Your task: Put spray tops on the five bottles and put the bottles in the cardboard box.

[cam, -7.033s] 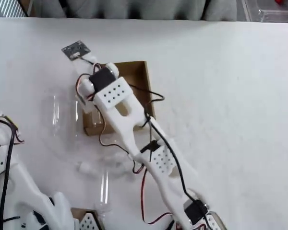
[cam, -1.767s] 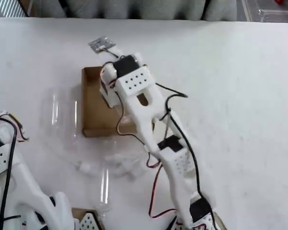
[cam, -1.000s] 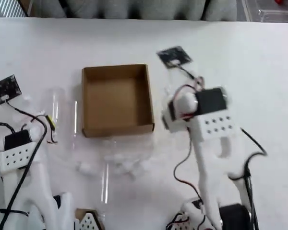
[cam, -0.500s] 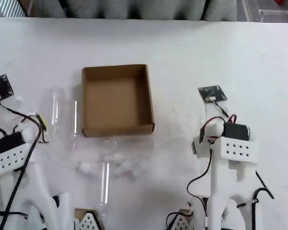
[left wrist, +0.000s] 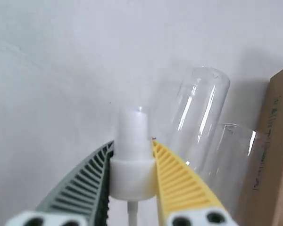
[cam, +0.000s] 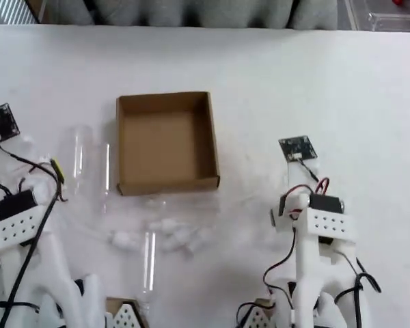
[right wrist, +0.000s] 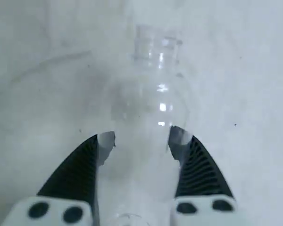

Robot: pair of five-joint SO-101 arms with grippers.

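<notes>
My left gripper [left wrist: 132, 143] is shut on a white spray top [left wrist: 133, 157], held upright just short of two clear bottles [left wrist: 198, 108] that lie beside the cardboard box [left wrist: 278, 141]. From above, the left arm [cam: 17, 222] is at the table's left edge and the box [cam: 167, 183] stands open with nothing inside. My right gripper [right wrist: 141, 139] grips the body of a clear uncapped bottle [right wrist: 153, 89], its neck pointing away from the wrist. The right arm [cam: 318, 222] stands right of the box, near the front.
A small heap of white spray tops [cam: 171, 236] lies just in front of the box. Another clear bottle [cam: 148, 263] lies nearer the front edge. Two bottles [cam: 78, 160] lie left of the box. A dark strip and clear container [cam: 383, 14] line the far edge.
The right arm swung from over the box to the right and drew back toward the front edge. The left arm rose into view at the left and shifted slightly outward.
</notes>
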